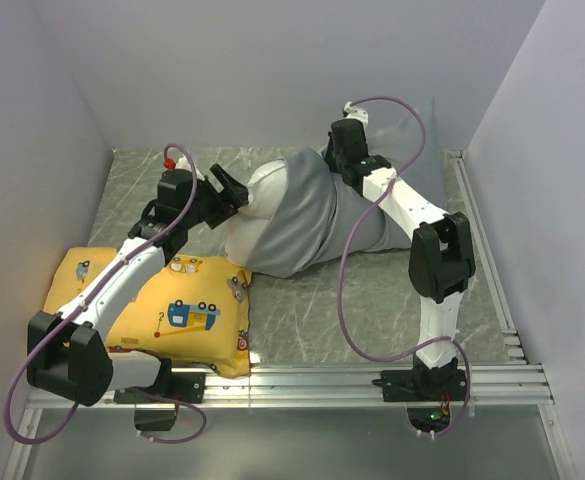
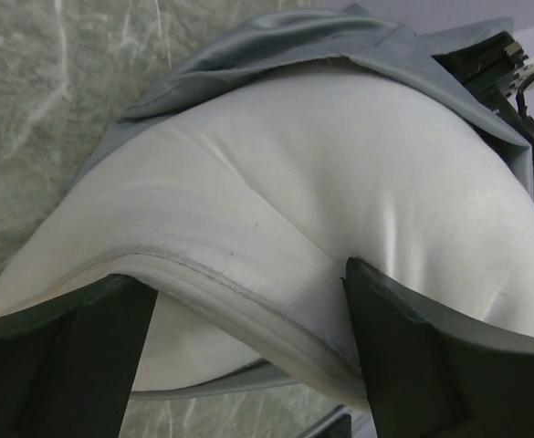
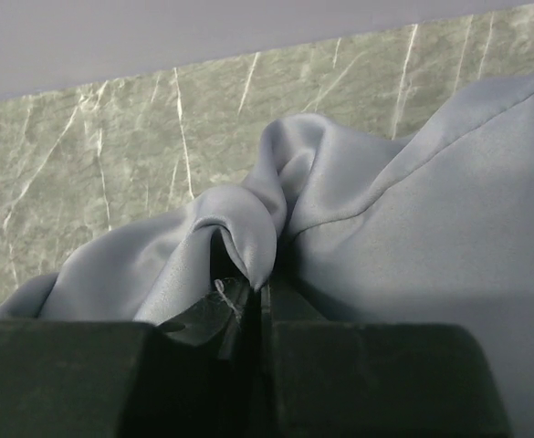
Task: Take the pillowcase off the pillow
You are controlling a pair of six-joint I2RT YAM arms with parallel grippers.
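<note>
In the middle of the table (image 1: 392, 300), toward the back, sits the grey pillowcase (image 1: 307, 225), about half peeled off the white pillow (image 1: 257, 190). The bare white end pokes out on the left and the grey fabric bunches over the rest.

The whole bundle looks to lie roughly left to right across the table. The pillow's exposed end points at the left arm, and the case's far end trails off to the right.

The right end effector (image 1: 344, 165) is clenched on a puckered fold of the case at the middle of its back edge. In the wrist view you can see the cloth pinched into the narrow slot between the jaws. I'd guess that grip is there to drag the case off to the right.

The left end effector (image 1: 234, 190) is released. Its 2 fingers (image 2: 403, 356) stand wide on either side of the pillow's seamed edge, not gripping it. My read is that it's lined up there to anchor the pillow while the other arm pulls.

A yellow cushion (image 1: 187, 320) with vehicle prints sits at the near left, under the left arm, just beside the bundle and not part of the job.
</note>
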